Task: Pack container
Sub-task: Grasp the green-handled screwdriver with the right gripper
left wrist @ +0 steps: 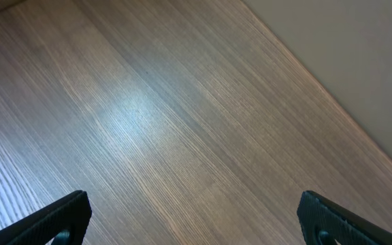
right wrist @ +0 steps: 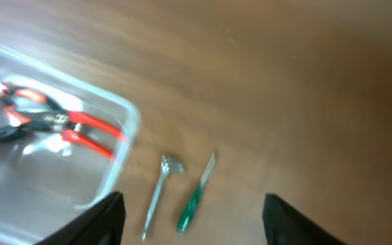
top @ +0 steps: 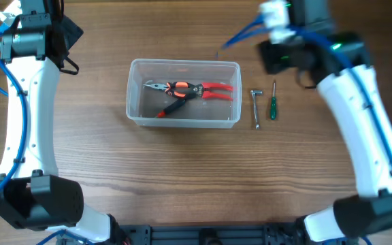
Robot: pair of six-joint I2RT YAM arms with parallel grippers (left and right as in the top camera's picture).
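The clear plastic container sits mid-table and holds red-handled pliers and a black and red plier tool. It also shows in the right wrist view with the red pliers inside. A metal wrench and a green-handled screwdriver lie on the table right of the container; both show in the right wrist view, wrench and screwdriver. My right gripper is open above them. My left gripper is open over bare wood at the far left.
The wooden table carries everything. Its far edge shows in the left wrist view, with a pale wall beyond. Blue cables hang by the right arm.
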